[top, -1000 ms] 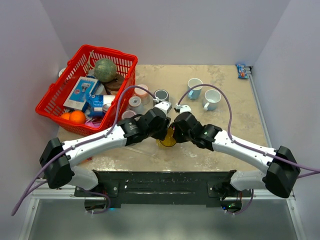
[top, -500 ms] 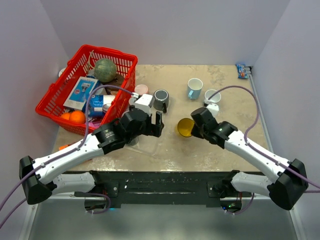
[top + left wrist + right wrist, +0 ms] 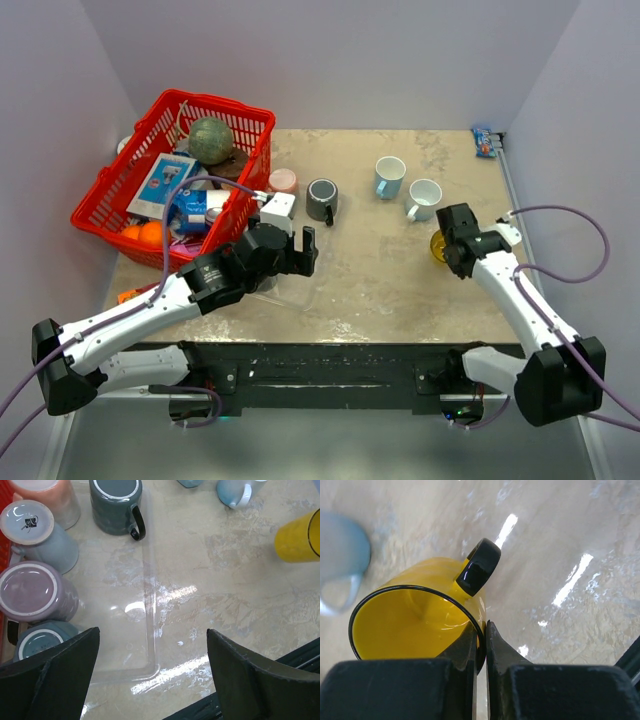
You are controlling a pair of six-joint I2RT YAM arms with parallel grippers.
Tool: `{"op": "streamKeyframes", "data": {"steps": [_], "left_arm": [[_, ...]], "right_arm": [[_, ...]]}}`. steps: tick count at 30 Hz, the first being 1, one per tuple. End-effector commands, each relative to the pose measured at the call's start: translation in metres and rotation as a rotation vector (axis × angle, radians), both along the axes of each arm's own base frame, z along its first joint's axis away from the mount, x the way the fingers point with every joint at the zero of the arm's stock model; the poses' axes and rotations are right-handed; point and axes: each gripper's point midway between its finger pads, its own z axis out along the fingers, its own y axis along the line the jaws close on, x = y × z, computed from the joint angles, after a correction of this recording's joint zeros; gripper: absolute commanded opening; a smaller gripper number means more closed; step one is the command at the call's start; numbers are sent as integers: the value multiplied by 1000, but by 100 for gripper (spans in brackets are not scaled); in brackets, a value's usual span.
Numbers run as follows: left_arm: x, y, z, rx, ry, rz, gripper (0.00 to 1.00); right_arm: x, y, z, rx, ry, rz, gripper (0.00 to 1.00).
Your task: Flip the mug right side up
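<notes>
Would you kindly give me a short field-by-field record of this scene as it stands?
Yellow mug: tilted, opening toward the right wrist camera, black handle on top
Right gripper: shut on the yellow mug's rim, near the table's right edge
Left gripper: open, empty, over the clear tray
Tray contents: upside-down mugs along its left side
Pale mug: upright, toward the rear
Second pale mug: upright, just behind the yellow mug
Basket: red, rear left, full
</notes>
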Motion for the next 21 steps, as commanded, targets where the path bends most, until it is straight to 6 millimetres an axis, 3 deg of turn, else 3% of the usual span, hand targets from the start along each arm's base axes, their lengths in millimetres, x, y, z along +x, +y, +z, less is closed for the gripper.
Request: {"op": "streamKeyframes", "data": {"steps": [1, 2, 4, 5, 7, 8, 11, 15, 21], "left_arm": [[4, 5, 17, -30, -42, 26, 92], [3, 4, 18, -33, -42, 22, 92], [3, 3, 20, -41, -42, 16, 92], [2, 2, 20, -41, -38, 9, 92], [1, 0, 21, -49, -36, 4, 92], [1, 0, 21, -49, -33, 0, 92], [2, -1, 21, -46, -32, 1, 92], [5, -3, 20, -30, -26, 7, 92], [8, -3, 16, -3, -14, 14, 93]], "right_arm": [[45, -40, 44, 27, -263, -301, 0], [51, -43, 37, 41, -246, -328, 0], [67, -56, 42, 77, -295, -404, 0], [75, -57, 32, 90, -272, -422, 0], [89, -65, 34, 114, -294, -484, 0], [96, -66, 25, 120, -269, -501, 0], [119, -65, 28, 165, -315, -529, 0], [151, -59, 16, 239, -350, -586, 0], [170, -60, 5, 279, -367, -692, 0]]}}
